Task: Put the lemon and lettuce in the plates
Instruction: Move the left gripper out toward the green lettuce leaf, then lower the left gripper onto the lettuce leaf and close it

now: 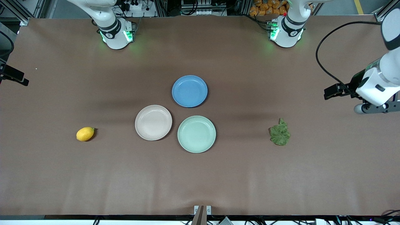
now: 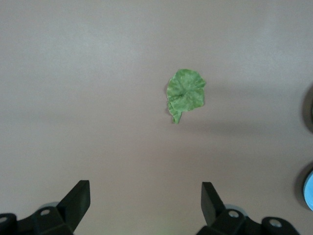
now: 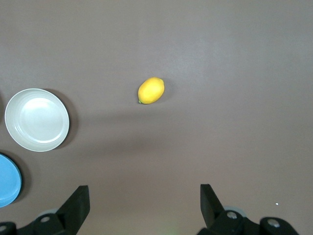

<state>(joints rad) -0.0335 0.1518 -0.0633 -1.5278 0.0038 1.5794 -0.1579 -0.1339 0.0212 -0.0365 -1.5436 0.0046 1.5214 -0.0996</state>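
The lemon (image 1: 85,134) lies on the brown table toward the right arm's end, apart from the plates. The lettuce (image 1: 280,132) lies toward the left arm's end. The beige-pink plate (image 1: 153,122) and the mint green plate (image 1: 196,133) sit side by side mid-table, both empty. My left gripper (image 2: 145,188) is open and empty, up in the air over bare table beside the lettuce (image 2: 185,94); its hand shows in the front view (image 1: 375,106). My right gripper (image 3: 145,192) is open and empty, over bare table beside the lemon (image 3: 151,90); the beige-pink plate (image 3: 37,119) shows there too.
A blue plate (image 1: 189,91) sits empty just farther from the front camera than the two pale plates; it shows at the edge of the right wrist view (image 3: 7,181). A black cable (image 1: 322,62) loops by the left arm. Only a black part (image 1: 12,76) of the right hand shows in the front view.
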